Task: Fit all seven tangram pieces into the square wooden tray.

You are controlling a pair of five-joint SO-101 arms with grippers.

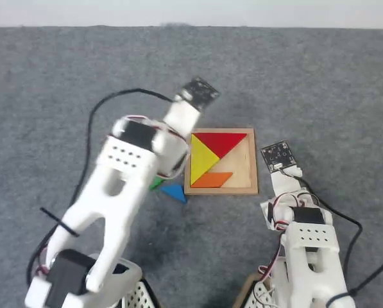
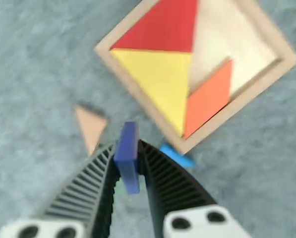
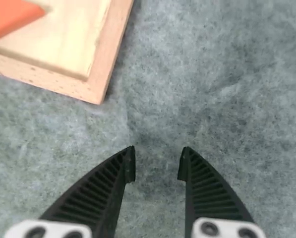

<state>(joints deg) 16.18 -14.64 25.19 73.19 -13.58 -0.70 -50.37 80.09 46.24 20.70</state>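
Observation:
The square wooden tray (image 1: 221, 190) holds a red triangle (image 1: 221, 141), a yellow triangle (image 1: 202, 157) and an orange parallelogram (image 1: 212, 179); its right part is bare wood. In the left wrist view my left gripper (image 2: 128, 148) is shut on a dark blue piece (image 2: 127, 163), held on edge above the carpet just off the tray's rim (image 2: 140, 94). A light blue triangle (image 1: 174, 192) and a green piece (image 1: 156, 184) lie by the tray's near left corner. A tan triangle (image 2: 90, 126) lies on the carpet. My right gripper (image 3: 156, 158) is open over carpet, off the tray's corner (image 3: 106, 49).
Grey carpet covers the whole table. The left arm (image 1: 120, 186) stretches over the ground left of the tray and hides part of the green piece. The right arm (image 1: 306, 244) stands at the near right. Black cables trail beside both arms.

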